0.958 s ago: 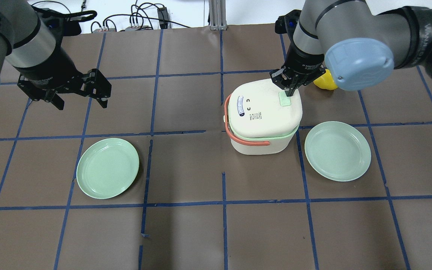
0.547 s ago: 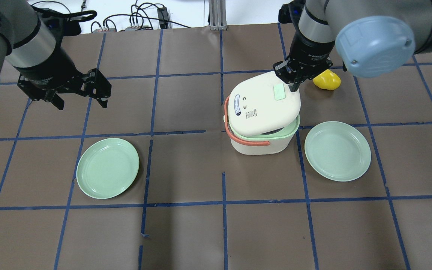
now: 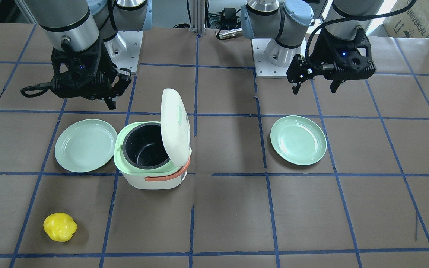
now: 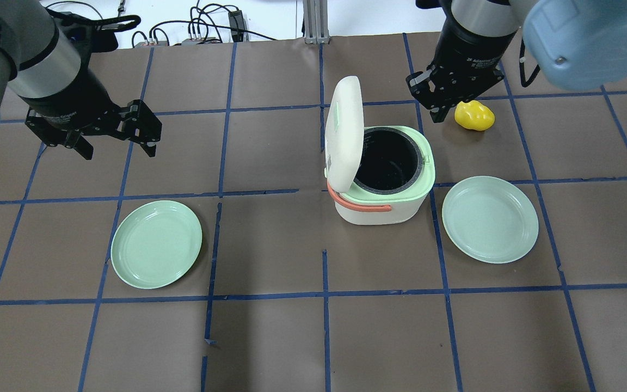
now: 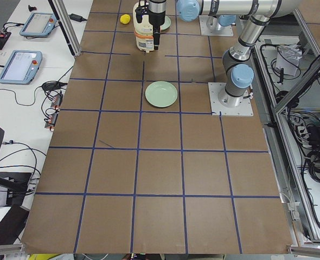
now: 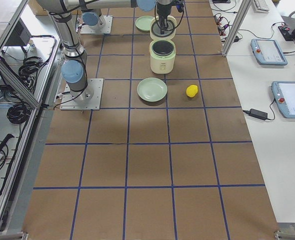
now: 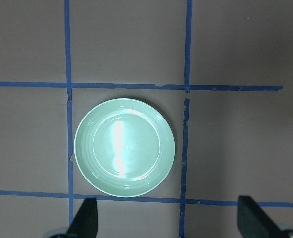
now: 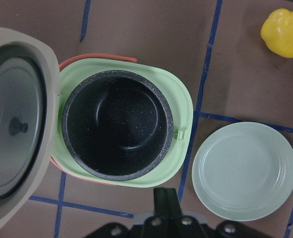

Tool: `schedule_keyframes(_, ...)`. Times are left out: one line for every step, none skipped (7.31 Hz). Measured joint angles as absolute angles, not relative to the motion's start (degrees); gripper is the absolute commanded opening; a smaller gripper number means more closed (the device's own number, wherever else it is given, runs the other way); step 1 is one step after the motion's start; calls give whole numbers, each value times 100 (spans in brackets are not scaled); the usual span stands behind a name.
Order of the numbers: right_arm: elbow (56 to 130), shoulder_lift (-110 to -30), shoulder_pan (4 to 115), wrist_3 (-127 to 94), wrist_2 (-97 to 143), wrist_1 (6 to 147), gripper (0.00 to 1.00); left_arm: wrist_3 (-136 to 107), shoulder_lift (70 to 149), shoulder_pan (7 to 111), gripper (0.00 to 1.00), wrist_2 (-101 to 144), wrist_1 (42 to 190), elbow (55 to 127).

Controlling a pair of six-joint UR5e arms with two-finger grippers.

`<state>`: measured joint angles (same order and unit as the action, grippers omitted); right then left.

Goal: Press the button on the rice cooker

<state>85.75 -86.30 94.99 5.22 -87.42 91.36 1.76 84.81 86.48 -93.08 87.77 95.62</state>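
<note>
The white rice cooker (image 4: 379, 209) stands mid-table with its lid (image 4: 342, 128) swung upright, so the black inner pot (image 4: 388, 160) shows, ringed by the pale green rim. A pale green button patch (image 3: 180, 111) sits on the lid's outer face. The salmon-orange handle (image 4: 362, 206) lies across the front. My right gripper (image 4: 435, 115) is shut and empty, raised beyond the cooker's far right corner and apart from it. Its wrist view looks down into the pot (image 8: 116, 126). My left gripper (image 4: 117, 147) is open and empty, far to the left.
A pale green plate (image 4: 155, 243) lies under my left gripper and another (image 4: 490, 219) lies right of the cooker. A yellow fruit-like toy (image 4: 474, 115) lies well below and away from my right gripper. Blue tape lines grid the brown table.
The cooker lid went from closed to part-lifted to fully upright. My right gripper lifted off the lid's button patch and drew back toward the far side. The left arm stayed still.
</note>
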Motion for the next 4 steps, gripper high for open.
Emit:
schedule_keyframes(8563, -8658, 9448, 541, -8737, 9147, 12, 176, 8482, 8648, 100, -9308, 8778, 9563)
schedule_keyframes(8546, -8669, 9385, 568, -8729, 9168, 14, 176, 8481, 8648, 100, -9308, 8775, 9563)
schedule_keyframes(8485, -8672, 9319, 588, -8726, 9166, 44, 176, 8481, 8648, 100, -9308, 8773, 9562)
schedule_keyframes(8373, -8672, 9262, 599, -8726, 9149, 99, 176, 8481, 8649, 100, -9308, 8772, 9563)
